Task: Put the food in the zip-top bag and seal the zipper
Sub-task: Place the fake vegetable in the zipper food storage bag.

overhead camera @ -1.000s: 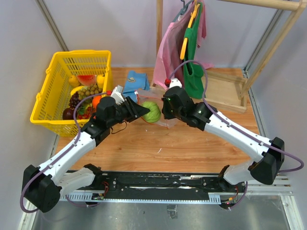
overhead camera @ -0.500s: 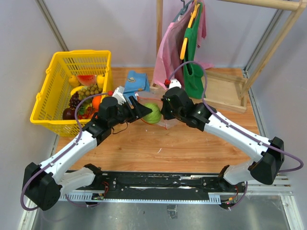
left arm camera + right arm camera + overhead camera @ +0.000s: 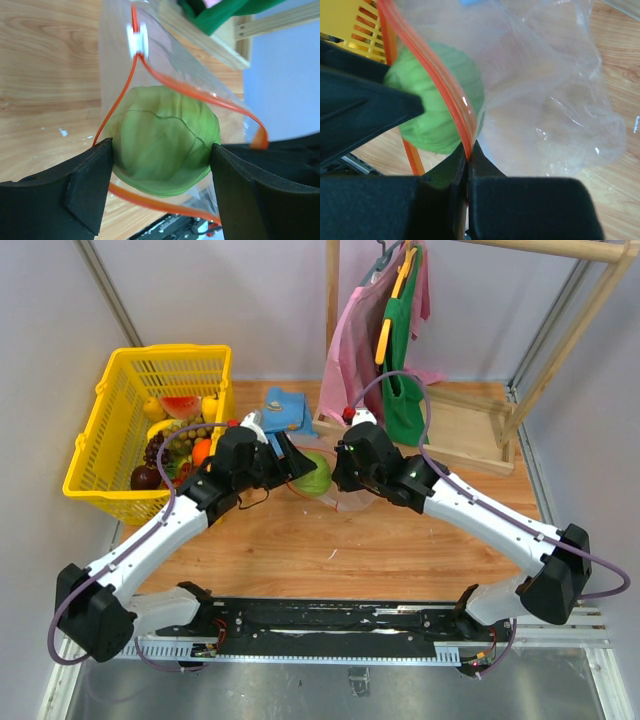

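Note:
My left gripper [image 3: 291, 462] is open around a green toy fruit [image 3: 317, 473], which fills the space between its black fingers [image 3: 85, 182] in the left wrist view [image 3: 165, 140]. The fruit sits at the open mouth of the clear zip-top bag [image 3: 555, 110], inside the loop of the red zipper strip [image 3: 190, 90]. My right gripper [image 3: 342, 475] is shut on the zipper strip [image 3: 465, 135] at the bag's rim and holds the mouth up. More toy fruit, including grapes and a watermelon slice [image 3: 180, 406], lies in the yellow basket [image 3: 110, 400].
A blue folded cloth [image 3: 285, 408] lies behind the bag. A wooden clothes rack [image 3: 470, 430] with pink and green garments [image 3: 395, 350] stands at the back right. The yellow basket stands at the far left of the wooden table [image 3: 330, 540].
My left gripper has opened wider around the green fruit, which has stayed at the bag's mouth. My right gripper has stayed clamped on the zipper strip, shifting slightly.

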Controlling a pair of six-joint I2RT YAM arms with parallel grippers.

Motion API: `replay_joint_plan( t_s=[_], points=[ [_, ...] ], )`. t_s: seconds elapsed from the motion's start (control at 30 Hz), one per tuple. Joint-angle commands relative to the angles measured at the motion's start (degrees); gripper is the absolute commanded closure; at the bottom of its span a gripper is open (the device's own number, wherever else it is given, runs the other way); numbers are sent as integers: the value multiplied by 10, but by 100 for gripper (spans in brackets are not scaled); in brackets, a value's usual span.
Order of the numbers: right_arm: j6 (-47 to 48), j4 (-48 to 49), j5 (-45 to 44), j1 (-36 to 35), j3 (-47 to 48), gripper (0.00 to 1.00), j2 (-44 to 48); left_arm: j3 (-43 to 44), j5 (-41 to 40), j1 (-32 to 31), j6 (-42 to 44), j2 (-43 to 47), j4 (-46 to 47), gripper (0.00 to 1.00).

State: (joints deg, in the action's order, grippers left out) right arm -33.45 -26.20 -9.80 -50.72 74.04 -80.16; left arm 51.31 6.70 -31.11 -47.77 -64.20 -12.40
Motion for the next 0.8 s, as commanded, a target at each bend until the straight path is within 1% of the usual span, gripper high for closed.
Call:
replay_joint_plan(
  t_s=[0.0, 0.3, 0.43, 0.6, 0.67, 0.77],
  points=[
    [-11, 30, 26, 10, -1, 99, -2, 46, -59, -16, 44, -35, -86, 24],
    [-27, 42, 42, 27, -15, 99, 3, 100, -164, -38, 84, -70, -159, 22],
    [-33, 47, 50, 31, -20, 99, 0, 125, -147, -42, 92, -57, -154, 18],
    [-38, 54, 60, 39, -23, 99, -5, 152, -95, -42, 96, -36, -144, 12],
    [-39, 56, 61, 41, -24, 99, -6, 161, -96, -42, 101, -31, -155, 5],
    [-43, 61, 68, 46, -25, 99, -10, 164, -103, -42, 111, -31, -165, 3]
  ],
)
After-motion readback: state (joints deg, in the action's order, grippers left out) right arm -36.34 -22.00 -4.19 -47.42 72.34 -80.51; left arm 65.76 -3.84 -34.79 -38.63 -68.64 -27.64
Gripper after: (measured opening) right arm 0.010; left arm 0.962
